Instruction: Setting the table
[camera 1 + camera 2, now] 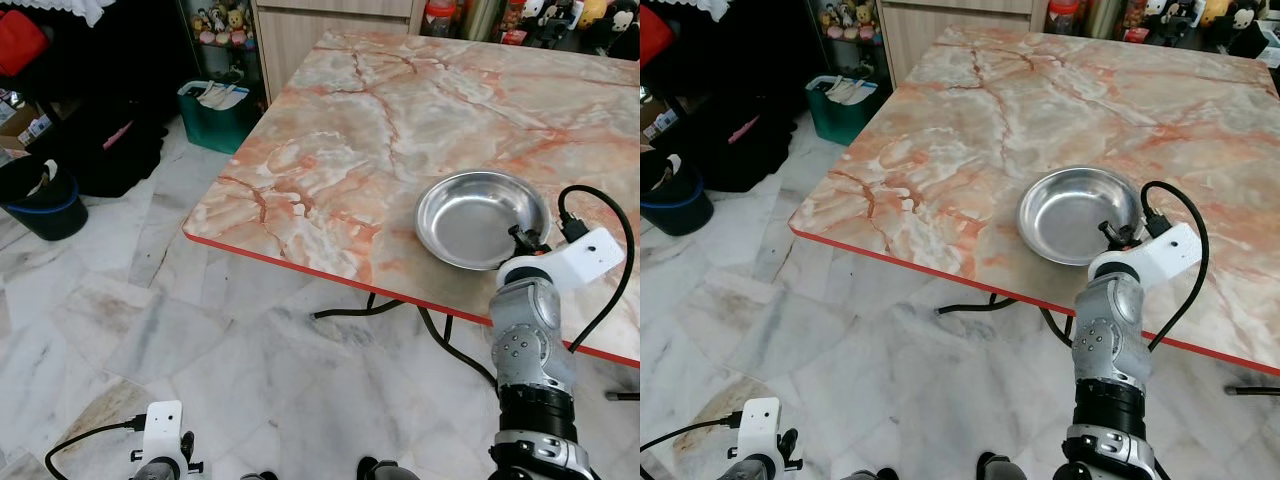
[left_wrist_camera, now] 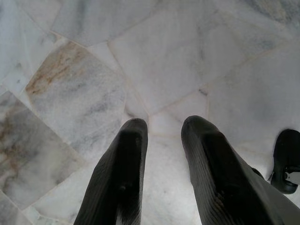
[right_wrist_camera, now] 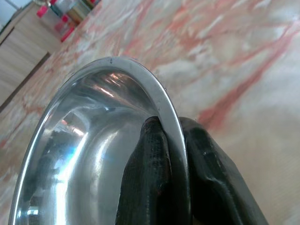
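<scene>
A shiny steel bowl [image 1: 470,215] rests on the marble-patterned table [image 1: 380,130] close to its near red edge. My right gripper [image 1: 527,240] reaches up from below and is shut on the bowl's near rim [image 3: 169,124], one finger inside the bowl, one outside. My left gripper [image 2: 164,129] hangs low over the floor, open with nothing between its fingers; its white wrist mount [image 1: 162,430] shows at the bottom.
The floor is pale marble tile. A green bin [image 1: 215,112] and a dark bucket with blue rim [image 1: 45,200] stand left of the table. Black table legs show under the table edge. Toys and jars [image 1: 560,20] line the table's far side.
</scene>
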Robot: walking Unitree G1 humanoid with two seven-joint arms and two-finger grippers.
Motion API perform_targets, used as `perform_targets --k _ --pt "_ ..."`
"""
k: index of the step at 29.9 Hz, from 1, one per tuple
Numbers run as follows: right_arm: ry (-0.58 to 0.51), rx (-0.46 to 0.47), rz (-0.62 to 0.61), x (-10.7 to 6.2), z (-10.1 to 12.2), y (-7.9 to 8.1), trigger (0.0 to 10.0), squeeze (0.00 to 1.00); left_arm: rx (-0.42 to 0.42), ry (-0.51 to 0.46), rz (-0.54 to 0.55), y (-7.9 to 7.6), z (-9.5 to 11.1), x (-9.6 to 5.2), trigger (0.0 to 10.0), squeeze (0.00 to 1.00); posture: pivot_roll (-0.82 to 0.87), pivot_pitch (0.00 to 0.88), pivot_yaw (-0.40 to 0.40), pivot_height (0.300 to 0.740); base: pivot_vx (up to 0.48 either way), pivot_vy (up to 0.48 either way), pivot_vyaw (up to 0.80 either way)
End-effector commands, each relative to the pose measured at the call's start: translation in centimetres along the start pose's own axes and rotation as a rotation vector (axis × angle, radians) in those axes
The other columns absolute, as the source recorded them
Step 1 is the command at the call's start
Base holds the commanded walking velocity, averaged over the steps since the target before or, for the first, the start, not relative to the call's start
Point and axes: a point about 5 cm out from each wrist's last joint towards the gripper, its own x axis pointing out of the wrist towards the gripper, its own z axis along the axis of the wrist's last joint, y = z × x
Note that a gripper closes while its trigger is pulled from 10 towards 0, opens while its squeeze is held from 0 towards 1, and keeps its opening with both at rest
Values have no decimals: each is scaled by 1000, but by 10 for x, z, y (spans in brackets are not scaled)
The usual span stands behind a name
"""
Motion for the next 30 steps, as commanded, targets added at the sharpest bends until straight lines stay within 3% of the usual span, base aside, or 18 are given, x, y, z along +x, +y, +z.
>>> perform_targets --k 1,12,20,22,23,24,26,27,30 --pt "19 40 36 -2 0 8 10000 0 13 42 4 5 -9 -3 10000 0 -18 148 34 740 0 0 0" --pt "84 0 -59 -4 -9 -5 10000 0 17 48 1 6 -10 -3 10000 0 -13 156 33 740 0 0 0" --pt "85 1 -61 -4 -9 -5 10000 0 17 52 3 6 -12 -3 10000 0 -13 157 34 740 0 0 0" --pt "87 2 -63 -4 -9 -5 10000 478 16 52 3 6 -12 -3 10000 0 -12 156 33 740 0 0 0" --pt "88 1 -64 -4 -9 -5 10000 478 15 51 3 6 -12 -3 10000 0 -12 156 33 740 0 0 0" --pt "88 1 -65 -4 -8 -5 10000 655 15 51 3 6 -12 -3 10000 0 -13 156 33 740 0 0 0" --pt "87 2 -66 -4 -8 -5 10000 686 15 51 3 6 -12 -3 10000 0 -13 156 33 740 0 0 0" --pt "85 2 -66 -4 -8 -5 10000 863 15 50 3 5 -12 -3 10000 0 -14 156 34 740 0 0 0" --pt "83 0 -65 -4 -7 -5 10000 898 15 48 1 5 -11 -3 10000 0 -12 156 33 740 0 0 0"
